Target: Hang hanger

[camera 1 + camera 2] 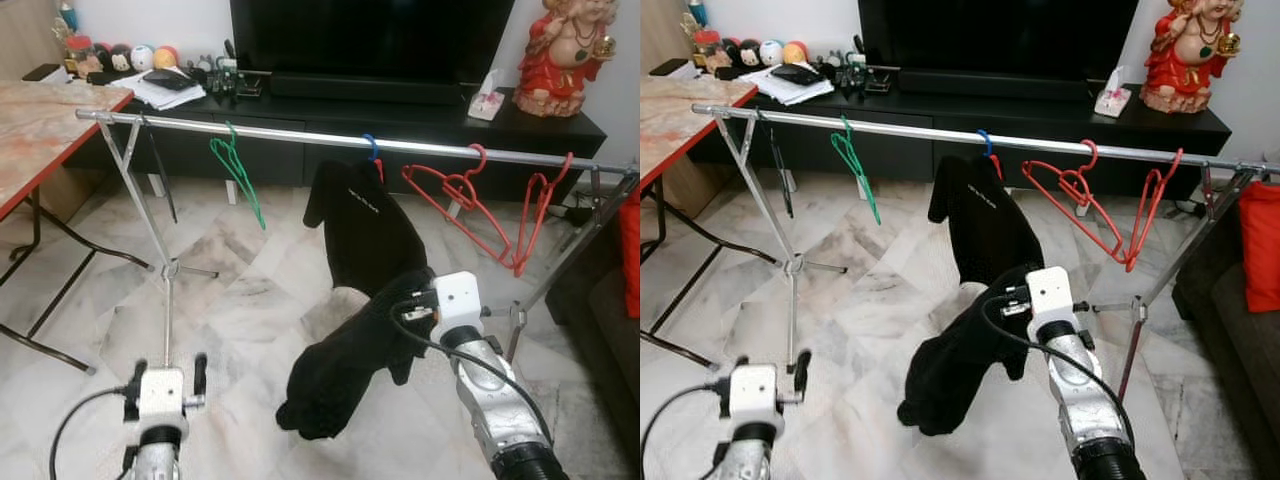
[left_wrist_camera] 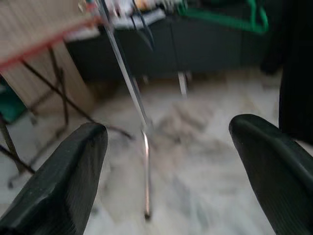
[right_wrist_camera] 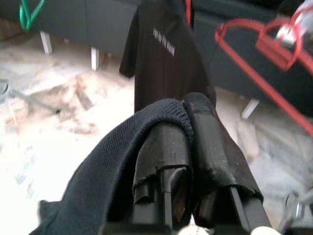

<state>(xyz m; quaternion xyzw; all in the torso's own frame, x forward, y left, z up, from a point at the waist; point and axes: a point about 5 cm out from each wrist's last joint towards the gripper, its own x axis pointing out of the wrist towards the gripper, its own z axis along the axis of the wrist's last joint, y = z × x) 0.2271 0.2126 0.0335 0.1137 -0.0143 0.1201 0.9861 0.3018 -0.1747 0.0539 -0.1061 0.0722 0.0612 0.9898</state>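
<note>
A silver rail (image 1: 300, 132) runs across the room on two stands. On it hang a black hanger (image 1: 160, 170), a green hanger (image 1: 240, 175), a blue hanger (image 1: 371, 148) carrying a black T-shirt (image 1: 365, 225), and two red hangers (image 1: 460, 200). My right gripper (image 3: 188, 122) is below and in front of the T-shirt, shut on a second black garment (image 1: 340, 370) that drapes over its fingers (image 3: 166, 147) and hangs toward the floor. My left gripper (image 1: 167, 362) is low at the left, near the left stand, open with nothing in it.
A folding table (image 1: 40, 130) with a red edge stands at the left. The black TV console (image 1: 420, 115) with a red statue (image 1: 560, 55) runs behind the rail. A dark sofa (image 1: 615, 330) is at the right. The rack's stands (image 1: 168, 270) rest on marble floor.
</note>
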